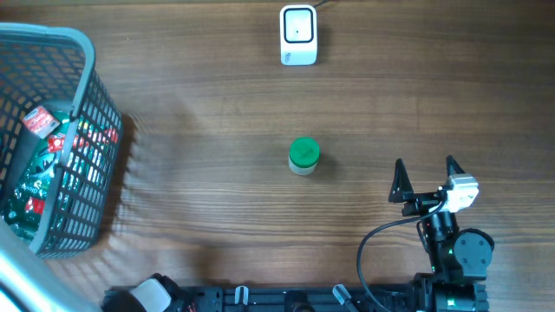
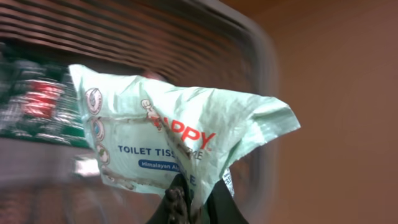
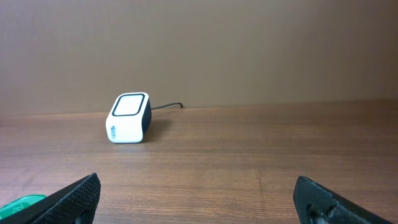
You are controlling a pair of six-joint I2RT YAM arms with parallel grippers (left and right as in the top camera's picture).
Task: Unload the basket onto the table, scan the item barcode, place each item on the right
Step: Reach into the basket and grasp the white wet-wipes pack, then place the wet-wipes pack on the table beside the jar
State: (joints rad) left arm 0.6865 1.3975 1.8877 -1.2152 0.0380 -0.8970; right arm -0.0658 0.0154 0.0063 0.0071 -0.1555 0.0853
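Fingers (image 2: 175,202) of your left gripper (image 2: 194,198) are pressed together on the lower edge of the tissue packet (image 2: 186,124), pinching it. The packet fans out toward 12 o'clock in the left wrist view, its long axis running roughly 10 to 4.

The grey basket (image 1: 82,104) sits at the table's 9 o'clock in the overhead view. It shows blurred just behind the held packet, so you may judge that the packet hangs beside it.

Your right gripper (image 1: 425,165), at 4 o'clock, has its fingers spread wide on nothing.

The white scanner (image 1: 298,35) stands at 12 o'clock, toward 2 o'clock from the basket. The right arm is nearer it, but the left holds the item.

The green-lidded jar (image 1: 303,156) stands at centre, near that likely path.

No barcode can be made out on the packet.
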